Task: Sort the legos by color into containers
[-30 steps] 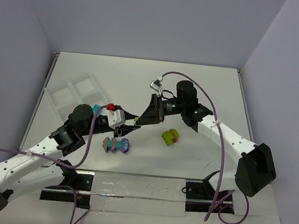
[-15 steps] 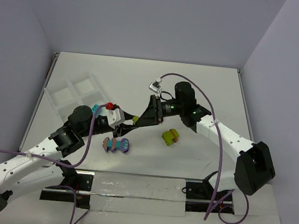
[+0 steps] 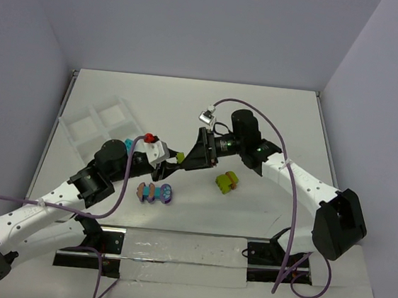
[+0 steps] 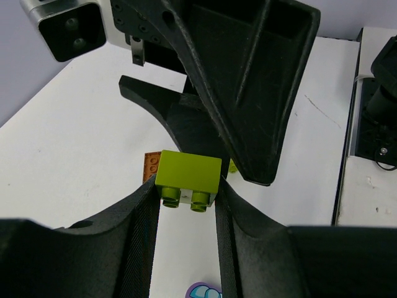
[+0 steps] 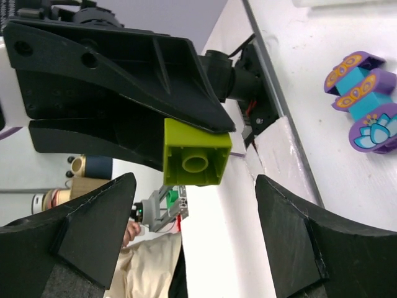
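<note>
Shown aloft over the desk: lime brick [image 4: 189, 171], pinched narrowly across two smooth side walls by the left tool [image 4: 186, 189], studs facing back toward that tool's wrist. Flanked by the right tool [image 5: 195, 180], spread wide, clear gaps inside both fingers [image 5: 105, 217]; no contact there.

Judged light, rigid and glossy, hence apt to pivot or slip under a corner pinch. Best taken flat across two opposite walls, clear of studs and hollow underside.

Seen from the left wrist only: stud side and grip faces. Seen from the right wrist only: hollow underside with its tube, plus the gaps beside it. Seen from above: white tray [image 3: 92, 116] behind the left tool, purple-turquoise cluster [image 3: 155, 193] and lime-orange cluster [image 3: 226, 181] lying below both tools.
</note>
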You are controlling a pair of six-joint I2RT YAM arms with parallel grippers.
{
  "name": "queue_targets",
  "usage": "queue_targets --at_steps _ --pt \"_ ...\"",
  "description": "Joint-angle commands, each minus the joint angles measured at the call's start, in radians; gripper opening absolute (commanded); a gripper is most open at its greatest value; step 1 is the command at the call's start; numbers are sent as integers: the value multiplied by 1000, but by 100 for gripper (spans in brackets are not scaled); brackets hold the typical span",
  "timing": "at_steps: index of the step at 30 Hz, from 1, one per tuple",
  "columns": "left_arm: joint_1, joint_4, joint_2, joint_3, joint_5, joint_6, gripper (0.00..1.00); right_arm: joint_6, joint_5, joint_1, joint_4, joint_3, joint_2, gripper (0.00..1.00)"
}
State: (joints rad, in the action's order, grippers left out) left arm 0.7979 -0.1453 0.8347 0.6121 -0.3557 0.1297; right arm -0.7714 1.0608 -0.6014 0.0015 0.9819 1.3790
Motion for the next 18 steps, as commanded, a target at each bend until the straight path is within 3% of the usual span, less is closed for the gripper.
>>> queue_targets --at_steps 1,6,8,15,17,18 --pt "-2 -17 -3 35 38 -33 0 124 -96 5 -212 115 -74 86" --pt "-2 90 19 103 174 -122 0 273 -350 6 -482 244 -151 86" --pt "-1 153 25 159 273 -209 0 312 -548 13 -587 289 -189 87" --pt "-2 426 51 325 698 -499 0 314 -925 48 -658 284 -267 87" --pt "-2 550 77 360 815 -573 0 307 -965 54 -656 268 -273 87" --pt "-2 598 86 374 948 -663 0 307 -972 62 -652 259 -275 87"
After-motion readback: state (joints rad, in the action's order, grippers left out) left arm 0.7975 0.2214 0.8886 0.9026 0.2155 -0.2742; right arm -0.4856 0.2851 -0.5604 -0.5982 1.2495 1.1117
